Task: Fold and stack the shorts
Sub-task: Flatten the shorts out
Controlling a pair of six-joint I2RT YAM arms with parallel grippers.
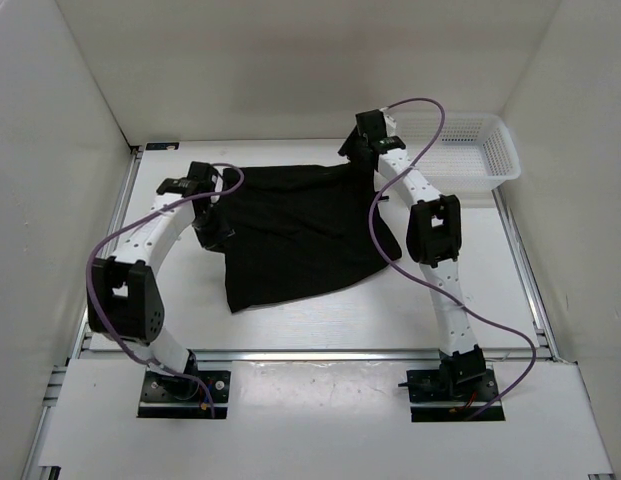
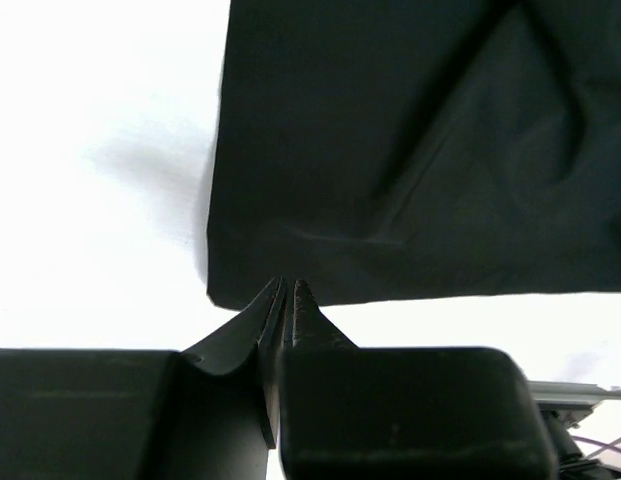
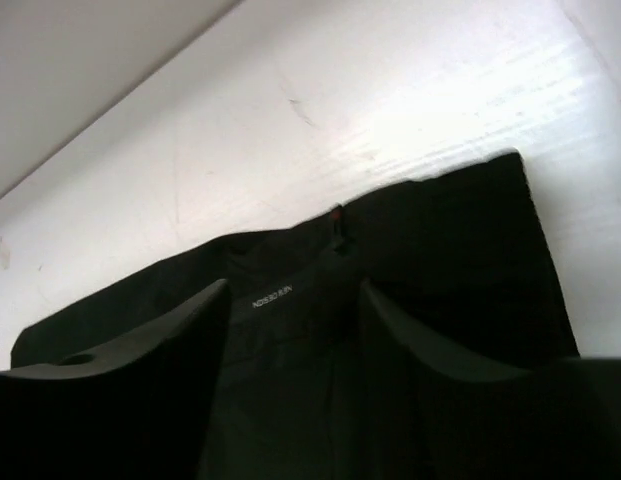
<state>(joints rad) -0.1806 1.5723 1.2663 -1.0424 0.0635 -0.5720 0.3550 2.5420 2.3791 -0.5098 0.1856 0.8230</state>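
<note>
The shorts [image 1: 300, 235] lay spread mid-frame in top view, mostly flat w/ creases, one corner trailing toward lower left. No tidy fold showed, nothing was stacked. L gripper [image 2: 287, 292] was near-shut above the cloth's left edge, holding nothing. R gripper [image 3: 290, 295] had jaws apart over the waistband at upper right, gripping nothing. Judged early: folds + stacking all left. White basket [image 1: 475, 150] sat upper right, apart from the cloth.

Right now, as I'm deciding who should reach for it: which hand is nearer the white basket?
Right. The right hand sits at the shorts' far right corner, just left of the basket; the left hand is at their left edge.
</note>
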